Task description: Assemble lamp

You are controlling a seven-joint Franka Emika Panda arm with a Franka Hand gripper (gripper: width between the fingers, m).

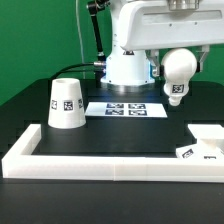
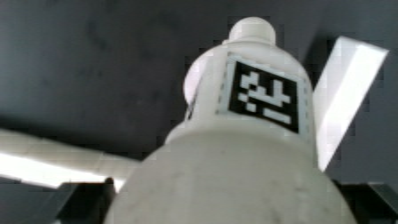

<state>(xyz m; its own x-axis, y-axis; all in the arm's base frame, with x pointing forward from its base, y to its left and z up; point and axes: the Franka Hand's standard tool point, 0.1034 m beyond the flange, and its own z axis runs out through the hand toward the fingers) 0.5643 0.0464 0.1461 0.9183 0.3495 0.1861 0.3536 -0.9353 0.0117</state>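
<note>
My gripper [image 1: 172, 50] is shut on the white ball-shaped bulb [image 1: 179, 68] and holds it in the air toward the exterior view's right, its tagged stem pointing down. In the wrist view the bulb [image 2: 240, 140] fills the picture, with its tag facing the camera and the gripper [image 2: 222, 208] closed round its wide end. The white cone shade [image 1: 67, 103] stands on the table at the exterior view's left. The flat square base [image 1: 207, 143] lies at the right edge, below and right of the bulb, partly cut off.
The marker board [image 1: 125, 108] lies flat in the middle, in front of the arm's white base [image 1: 125, 68]. The long white bar frame [image 1: 100, 162] runs along the table's front and left side; its bars also show in the wrist view [image 2: 349, 90].
</note>
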